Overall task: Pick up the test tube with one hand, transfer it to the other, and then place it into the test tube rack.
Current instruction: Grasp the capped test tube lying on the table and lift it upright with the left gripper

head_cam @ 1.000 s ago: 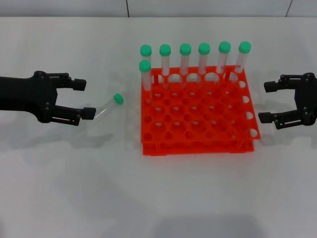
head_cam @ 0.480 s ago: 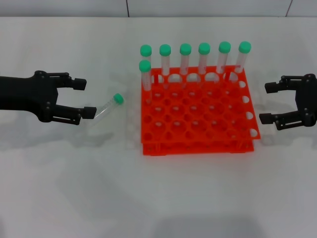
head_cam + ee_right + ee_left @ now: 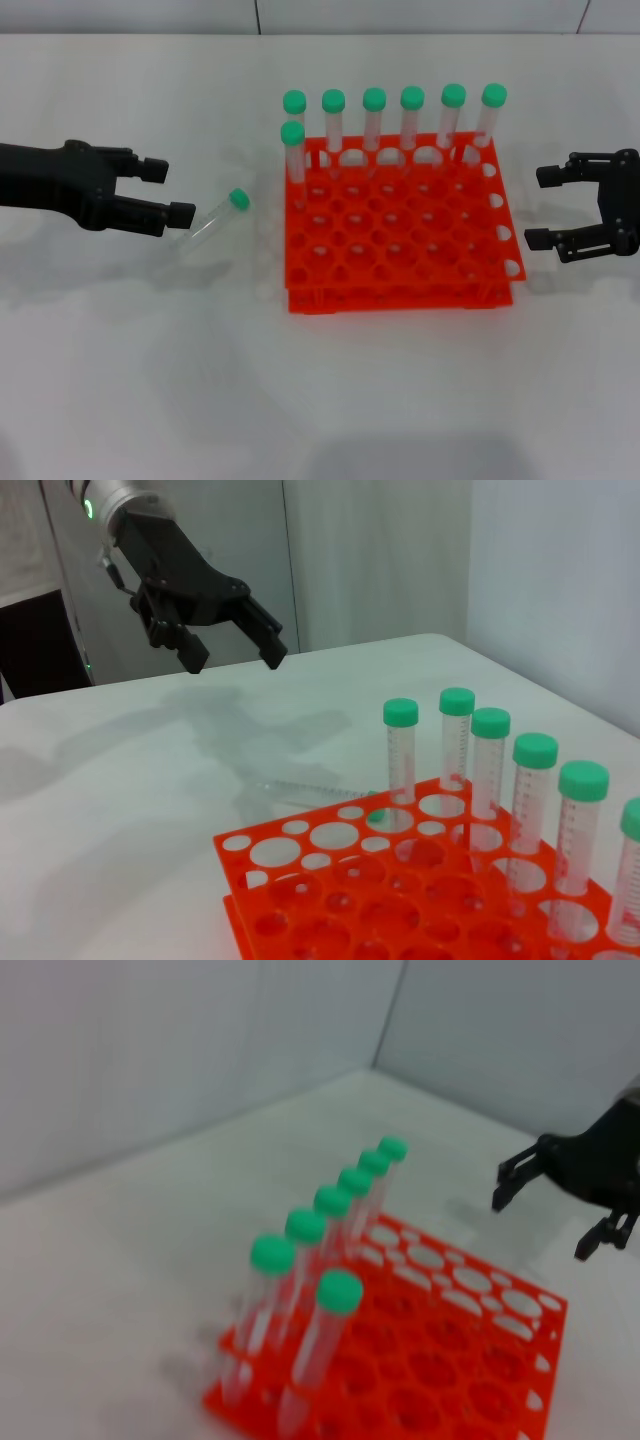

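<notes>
The test tube (image 3: 212, 222), clear with a green cap, lies slanted on the white table to the left of the orange-red rack (image 3: 400, 296). It also shows faintly in the right wrist view (image 3: 300, 788). My left gripper (image 3: 170, 192) is open and empty, just left of the tube's bottom end. Its lower finger does not touch the tube. The left gripper shows in the right wrist view (image 3: 233, 658) raised above the table. My right gripper (image 3: 539, 208) is open and empty, to the right of the rack; the left wrist view shows it (image 3: 541, 1226) beyond the rack (image 3: 450, 1360).
Several green-capped tubes (image 3: 412, 115) stand upright along the rack's back row, and one more (image 3: 293, 150) stands in the second row at the left. The rest of the holes are unfilled. A wall runs along the table's far edge.
My left gripper has turned slightly and shifted up in the view, its lower finger drawing back from the lying tube. The tube and my right gripper have hardly moved.
</notes>
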Controlling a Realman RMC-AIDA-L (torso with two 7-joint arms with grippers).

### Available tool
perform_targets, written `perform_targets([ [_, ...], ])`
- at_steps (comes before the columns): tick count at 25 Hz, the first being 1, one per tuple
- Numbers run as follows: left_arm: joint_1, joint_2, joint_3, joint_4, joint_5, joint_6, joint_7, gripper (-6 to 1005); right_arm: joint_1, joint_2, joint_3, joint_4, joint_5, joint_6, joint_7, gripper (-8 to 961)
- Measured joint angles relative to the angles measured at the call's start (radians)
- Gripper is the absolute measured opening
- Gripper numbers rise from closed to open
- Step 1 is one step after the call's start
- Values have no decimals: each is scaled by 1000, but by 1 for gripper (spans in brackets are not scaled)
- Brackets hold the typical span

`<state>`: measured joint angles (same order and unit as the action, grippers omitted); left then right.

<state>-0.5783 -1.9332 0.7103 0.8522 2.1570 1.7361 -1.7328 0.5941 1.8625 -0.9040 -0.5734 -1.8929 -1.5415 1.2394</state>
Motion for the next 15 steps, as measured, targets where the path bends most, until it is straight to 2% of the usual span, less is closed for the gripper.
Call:
perform_targets([
  [4, -13, -10, 1, 68, 58, 52, -167, 872, -6, 7, -1, -18, 0, -5, -1, 856],
  [12, -81, 7, 11, 167, 233, 74, -447, 871, -8, 9, -3, -23, 0, -9, -5, 855],
  [15, -119, 11, 71, 177, 334, 58, -531, 870, -8, 13, -3, -23, 0, -9, -13, 855],
])
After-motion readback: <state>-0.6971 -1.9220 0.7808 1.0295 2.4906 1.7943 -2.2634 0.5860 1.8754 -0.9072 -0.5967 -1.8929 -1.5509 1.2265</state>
